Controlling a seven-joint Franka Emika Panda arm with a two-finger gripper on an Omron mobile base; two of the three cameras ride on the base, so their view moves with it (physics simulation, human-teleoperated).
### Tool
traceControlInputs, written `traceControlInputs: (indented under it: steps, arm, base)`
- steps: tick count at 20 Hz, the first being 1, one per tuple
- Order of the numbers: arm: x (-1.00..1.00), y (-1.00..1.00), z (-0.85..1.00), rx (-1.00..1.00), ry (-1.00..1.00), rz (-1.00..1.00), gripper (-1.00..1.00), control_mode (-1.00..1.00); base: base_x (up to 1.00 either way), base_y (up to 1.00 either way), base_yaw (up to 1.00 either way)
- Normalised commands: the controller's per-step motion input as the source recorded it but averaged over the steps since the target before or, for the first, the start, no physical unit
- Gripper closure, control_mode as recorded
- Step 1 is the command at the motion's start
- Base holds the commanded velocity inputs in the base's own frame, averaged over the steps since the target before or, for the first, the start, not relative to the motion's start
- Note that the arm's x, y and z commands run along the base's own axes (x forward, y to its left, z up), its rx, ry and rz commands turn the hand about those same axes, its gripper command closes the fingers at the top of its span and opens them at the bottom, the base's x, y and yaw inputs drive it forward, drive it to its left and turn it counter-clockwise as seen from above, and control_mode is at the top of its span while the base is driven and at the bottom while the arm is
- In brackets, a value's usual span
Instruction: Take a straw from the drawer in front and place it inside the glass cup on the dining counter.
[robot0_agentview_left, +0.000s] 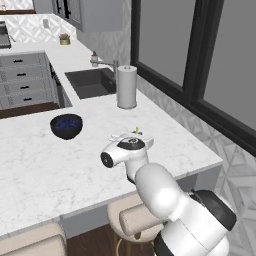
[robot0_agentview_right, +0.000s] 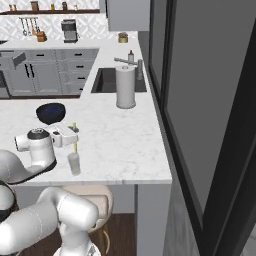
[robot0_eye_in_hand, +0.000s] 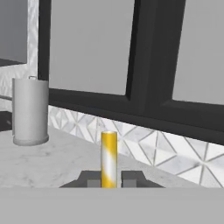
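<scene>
step: placing, straw carried over surface (robot0_agentview_right: 125, 145) | pincer (robot0_eye_in_hand: 109, 179): clamped on straw (robot0_eye_in_hand: 109, 157), held upright | straw position: directly above glass cup (robot0_agentview_right: 74, 163), lower end near or just inside rim, cannot tell which | next: lower straight down into cup, then release; keep clear of blue bowl (robot0_agentview_right: 50, 112)

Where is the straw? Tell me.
The straw stands upright, clamped in the pincer, directly above the glass cup near the dining counter's front edge in the right base view.
</scene>
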Motion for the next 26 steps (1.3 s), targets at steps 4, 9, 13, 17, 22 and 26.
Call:
traceControlInputs:
  steps: [4,9,13,17,22,26]
  arm:
    - [0.06,-0.05,-0.25,0.0,0.1,-0.06,1.0,-1.0]
    - [0.26,-0.01,-0.26,0.0,0.03,-0.03,1.0,-1.0]
    - [0.4,0.0,-0.22,0.0,0.0,0.0,1.0,-1.0]
    - [0.28,0.0,-0.22,0.0,0.0,0.0,1.0,-1.0]
    - [0.21,0.0,-0.26,0.0,0.0,0.0,1.0,-1.0]
    - [0.16,0.0,-0.2,0.0,0.0,0.0,1.0,-1.0]
  base:
    - [0.0,0.0,0.0]
    - [0.0,0.0,0.0]
    - [0.0,0.0,0.0]
    - [0.0,0.0,0.0]
    - [0.0,0.0,0.0]
    - [0.0,0.0,0.0]
